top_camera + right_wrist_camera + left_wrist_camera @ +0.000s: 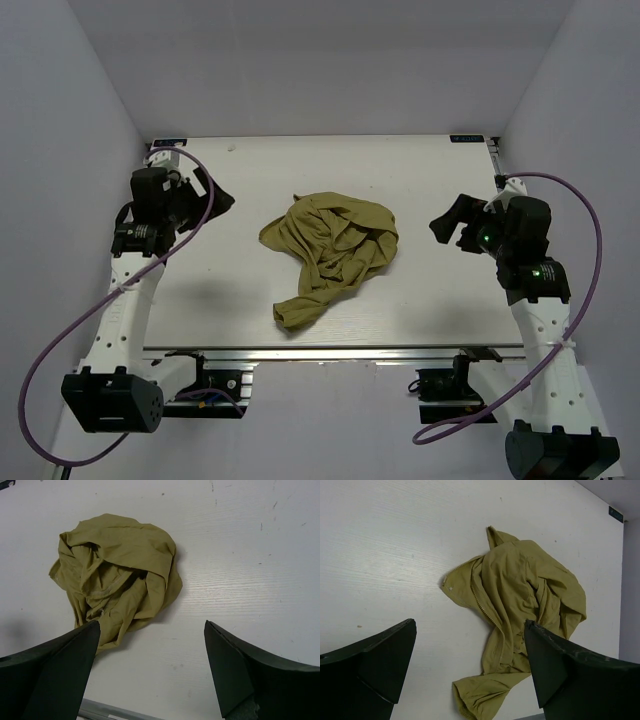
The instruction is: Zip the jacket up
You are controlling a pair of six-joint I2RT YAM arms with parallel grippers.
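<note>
The olive-green jacket lies crumpled in a heap in the middle of the white table, one sleeve end trailing toward the near edge. In the left wrist view the jacket shows a pale line of zipper teeth running down its left side. In the right wrist view the jacket is a bunched mound. My left gripper is open, raised at the far left, apart from the jacket. My right gripper is open at the right, also apart from it.
The table's near edge is a metal rail. White walls enclose the table at the back and both sides. Purple cables loop from both arms. Bare tabletop lies on both sides of the jacket.
</note>
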